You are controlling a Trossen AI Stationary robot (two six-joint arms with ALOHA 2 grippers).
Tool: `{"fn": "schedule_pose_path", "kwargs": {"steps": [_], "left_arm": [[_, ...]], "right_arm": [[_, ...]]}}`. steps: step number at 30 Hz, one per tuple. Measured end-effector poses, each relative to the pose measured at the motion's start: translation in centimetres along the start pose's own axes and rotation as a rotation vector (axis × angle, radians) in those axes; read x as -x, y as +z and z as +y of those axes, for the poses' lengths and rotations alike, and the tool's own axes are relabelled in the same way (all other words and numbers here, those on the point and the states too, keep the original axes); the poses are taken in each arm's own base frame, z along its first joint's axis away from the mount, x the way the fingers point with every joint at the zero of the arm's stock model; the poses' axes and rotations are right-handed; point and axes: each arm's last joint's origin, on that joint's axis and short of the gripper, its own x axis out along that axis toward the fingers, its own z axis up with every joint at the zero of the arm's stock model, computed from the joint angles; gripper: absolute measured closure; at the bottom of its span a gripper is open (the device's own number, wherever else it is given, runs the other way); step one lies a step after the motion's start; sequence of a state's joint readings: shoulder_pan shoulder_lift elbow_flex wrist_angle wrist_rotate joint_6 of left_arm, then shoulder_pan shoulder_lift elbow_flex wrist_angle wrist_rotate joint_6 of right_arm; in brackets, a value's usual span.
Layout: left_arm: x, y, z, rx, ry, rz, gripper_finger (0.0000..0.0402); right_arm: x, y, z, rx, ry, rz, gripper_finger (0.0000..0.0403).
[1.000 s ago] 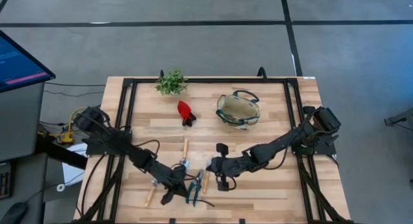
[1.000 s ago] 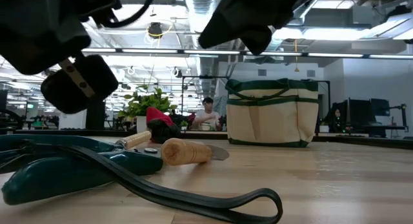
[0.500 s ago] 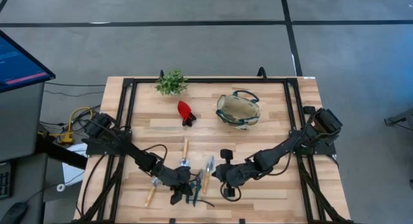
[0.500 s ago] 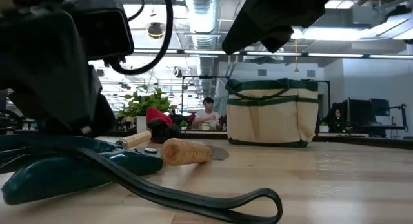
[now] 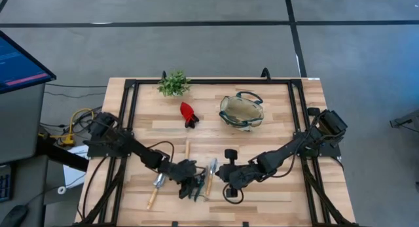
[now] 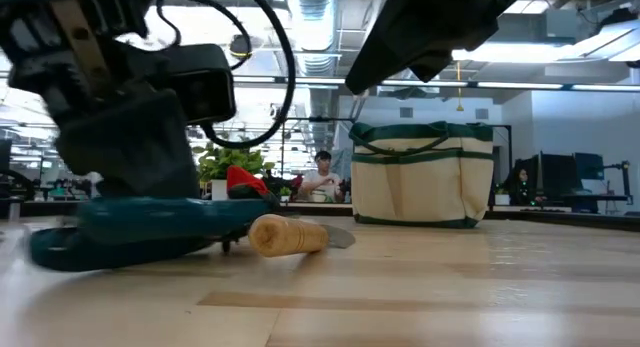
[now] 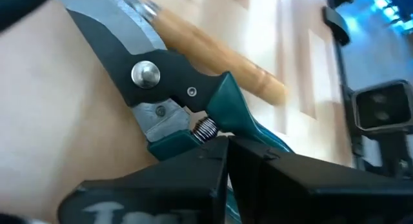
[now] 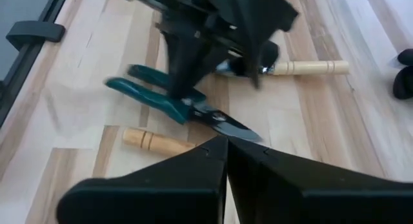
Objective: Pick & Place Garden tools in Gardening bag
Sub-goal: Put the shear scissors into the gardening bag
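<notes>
Teal-handled pruners [image 5: 199, 188] [image 6: 140, 232] lie flat on the table near its front edge, with the blades [image 7: 110, 37] pointing away from my left gripper. That gripper [image 5: 190, 186] [image 7: 226, 145] is shut and sits on them. Right beside them lies a trowel with a wooden handle [image 5: 210, 173] [image 6: 286, 234]. My right gripper [image 5: 230, 190] [image 8: 226, 143] hangs shut just right of the trowel, above the table, touching nothing. The beige, green-trimmed gardening bag [image 5: 241, 111] [image 6: 420, 177] stands open at the far right. A red-and-black tool [image 5: 188, 114] lies left of it. My left gripper bears with its shut fingertips on the pruners' teal handle [image 7: 222, 117], just behind the spring near the pivot. The fingers come slanting down from the table's left side. The pruners lie on the tabletop beneath them.
Two more wooden-handled tools lie on the table, one [image 5: 187, 152] behind the pruners and one [image 5: 156, 189] to their left under the left arm. A green potted plant [image 5: 173, 83] stands at the far edge. A black frame [image 5: 131, 122] borders the table.
My left gripper has gone down and toward the table's right edge onto the pruners, staying shut. The pruners have slid and turned on the table toward the trowel, and their dark strap loop has left the low view's foreground.
</notes>
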State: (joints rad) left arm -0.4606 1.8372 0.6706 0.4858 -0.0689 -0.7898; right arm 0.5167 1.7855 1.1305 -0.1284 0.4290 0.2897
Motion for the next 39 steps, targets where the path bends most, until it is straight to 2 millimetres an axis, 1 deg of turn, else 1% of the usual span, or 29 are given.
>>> {"fn": "schedule_pose_path", "kwargs": {"steps": [13, 20, 27, 31, 34, 36, 39], "left_arm": [[0.0, 3.3, 3.7, -0.031, 0.113, -0.09, 0.04], [0.1, 4.4, 5.1, -0.034, 0.149, -0.118, 0.04], [0.2, 5.2, 6.1, -0.03, 0.171, -0.149, 0.04], [0.2, 5.3, 6.1, -0.04, 0.174, -0.151, 0.04], [0.4, 5.2, 5.7, -0.098, 0.168, -0.15, 0.04], [0.9, 5.5, 5.0, -0.148, 0.147, -0.174, 0.04], [2.5, 6.9, 3.3, -0.233, 0.12, -0.271, 0.04]], "right_arm": [[0.0, 0.0, 0.0, 0.0, -0.015, -0.005, 0.0403], [0.0, 0.0, 0.0, 0.0, -0.015, -0.005, 0.0403], [0.0, 0.0, 0.0, -0.001, -0.016, -0.006, 0.0403], [0.0, 0.0, 0.0, -0.001, -0.016, -0.006, 0.0403], [0.0, 0.0, 0.0, -0.004, -0.016, -0.006, 0.0403], [0.0, 0.0, 0.0, -0.004, -0.016, -0.006, 0.0403], [0.0, 0.0, -0.1, -0.005, -0.018, -0.006, 0.0403]]}}
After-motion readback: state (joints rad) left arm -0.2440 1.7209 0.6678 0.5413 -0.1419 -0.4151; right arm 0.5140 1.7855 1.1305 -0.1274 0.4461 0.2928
